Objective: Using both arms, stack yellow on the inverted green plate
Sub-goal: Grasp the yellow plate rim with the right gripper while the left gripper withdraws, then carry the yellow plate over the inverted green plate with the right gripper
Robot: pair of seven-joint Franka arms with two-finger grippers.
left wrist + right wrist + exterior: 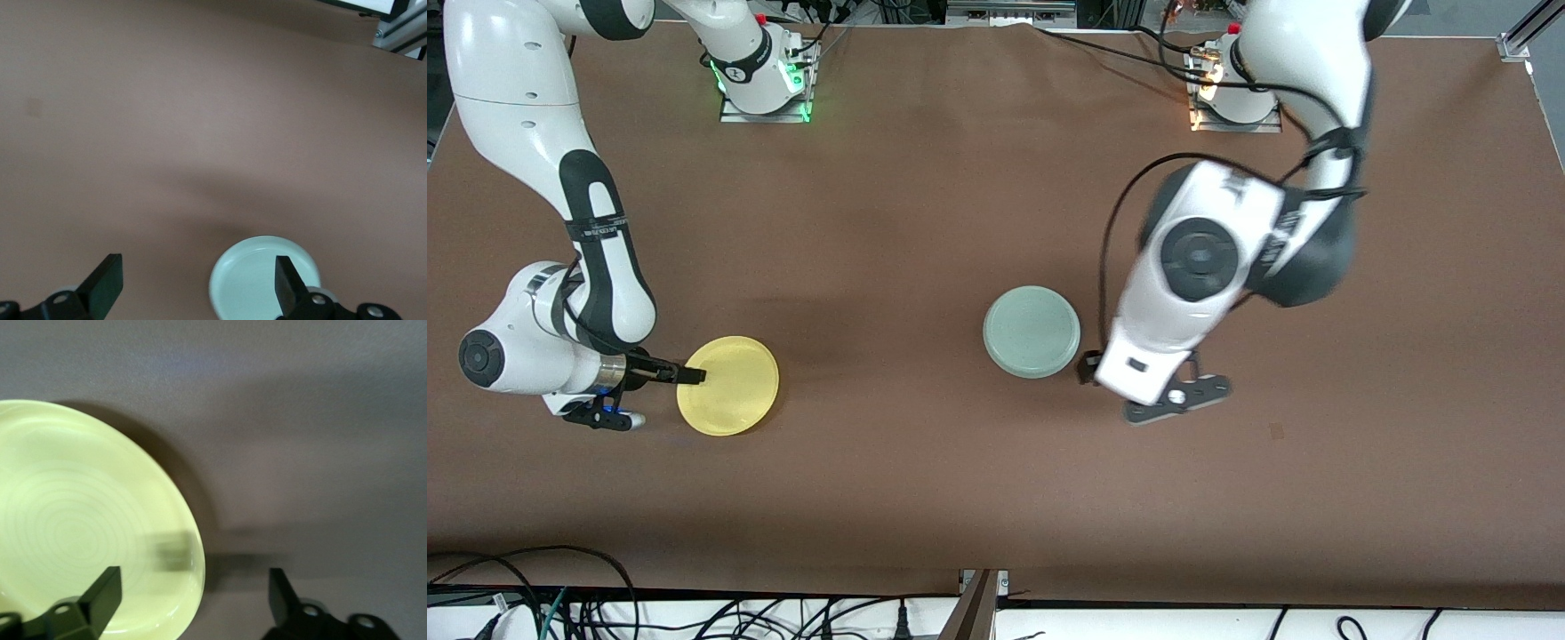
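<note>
Front view: nothing is stacked yet — the yellow plate (727, 386) and green plate (1032, 331) are seen well apart on the table (925, 204), both empty. The right gripper (690, 375) is spread open at the yellow rim; the left gripper (199, 287) is held open just beside the green plate — seemingly flipped already.

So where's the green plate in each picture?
Front view: the green plate lies mid-table, beside the left tool.
Left wrist view: the plate sits at the bottom edge, partly hidden by one finger of the open left tool.
Right wrist view: not in it; only the yellow plate shows.
Shared landmark: the brown table.
</note>
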